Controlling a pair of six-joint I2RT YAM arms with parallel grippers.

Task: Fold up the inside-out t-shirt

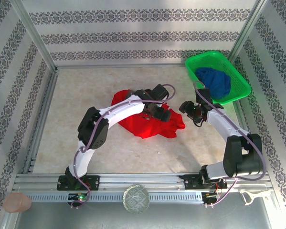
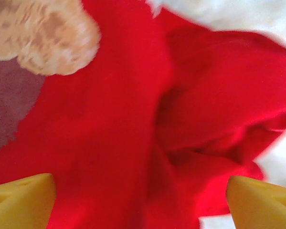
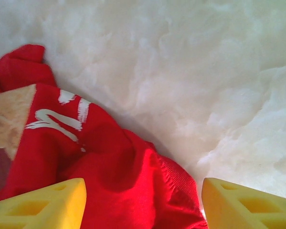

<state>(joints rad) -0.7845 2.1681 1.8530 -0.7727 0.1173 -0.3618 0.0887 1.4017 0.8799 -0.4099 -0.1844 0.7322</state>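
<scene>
The inside-out t-shirt [image 1: 150, 125] lies crumpled in a bright red heap at the middle of the table. My left gripper [image 1: 157, 110] hovers over the heap's top. In the left wrist view its yellow fingers [image 2: 23, 200] stand wide apart, open [image 2: 140, 191], with red folds [image 2: 109, 119] and a tan print patch [image 2: 47, 33] below. My right gripper [image 1: 193, 114] sits at the heap's right edge. In the right wrist view it is open [image 3: 143, 191], the shirt's hem [image 3: 109, 176] lying between its fingertips, with white print strokes [image 3: 57, 119] further off.
A green basket [image 1: 241, 81] at the back right holds a dark blue garment [image 1: 215, 82]. Patterned walls enclose the pale table [image 1: 85, 95] on three sides. A metal rail [image 1: 143, 183] runs along the near edge, with a round glass object [image 1: 136, 198] in front of it.
</scene>
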